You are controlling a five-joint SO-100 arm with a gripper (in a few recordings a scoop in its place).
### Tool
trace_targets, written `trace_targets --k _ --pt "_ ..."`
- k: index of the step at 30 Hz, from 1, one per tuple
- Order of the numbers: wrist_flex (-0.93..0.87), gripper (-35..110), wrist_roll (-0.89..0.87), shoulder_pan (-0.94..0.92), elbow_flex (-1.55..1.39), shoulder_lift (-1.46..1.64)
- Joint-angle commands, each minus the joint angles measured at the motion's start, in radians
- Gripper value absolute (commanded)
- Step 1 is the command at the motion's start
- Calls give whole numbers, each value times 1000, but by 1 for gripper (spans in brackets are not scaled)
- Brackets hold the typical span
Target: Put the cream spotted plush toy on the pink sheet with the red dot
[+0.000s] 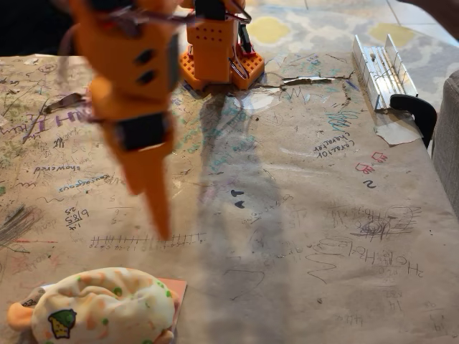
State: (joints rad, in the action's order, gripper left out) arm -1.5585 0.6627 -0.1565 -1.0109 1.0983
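1. As seen from the fixed view, I find the cream spotted plush toy (pixel 100 307) at the bottom left of the picture, curled, with its long axis running left to right; an orange foot points left and the green-and-yellow patch faces the camera.
2. I see the plush resting on the pink sheet with the red dot (pixel 176 288); one salmon corner shows at the toy's right shoulder, and the dot is covered.
3. I read the gripper (pixel 159 215) as blurred, hanging point-down above the toy and apart from it. It grasps nothing; I cannot tell whether its jaws are parted.
4. I note the brown paper table cover (pixel 308 236) is full of pen scribbles: tally marks, a "2", and mostly mirrored or illegible words.
5. I see the orange arm base (pixel 215 54) at the far edge, a metal hinge bracket (pixel 380 72) at top right with a black clamp (pixel 417 111) beside it.
6. I find nothing lying between gripper and plush.
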Motion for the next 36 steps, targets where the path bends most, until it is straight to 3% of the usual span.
trace_targets --k 1,7,15,17,20,23,29,32,36 --pt "225 34 -15 101 -1000 811" --pt "345 36 -179 213 -1479 1266" --pt "511 37 -276 229 -1752 1605" --pt "506 38 -313 249 -1847 1795" --pt "345 40 -371 275 -2000 2287" --pt "380 41 -420 268 -1977 2230" --pt "327 35 -311 367 -1991 2275" --pt "287 32 -72 419 -2014 2273" --pt "282 31 -43 356 -2017 2273"
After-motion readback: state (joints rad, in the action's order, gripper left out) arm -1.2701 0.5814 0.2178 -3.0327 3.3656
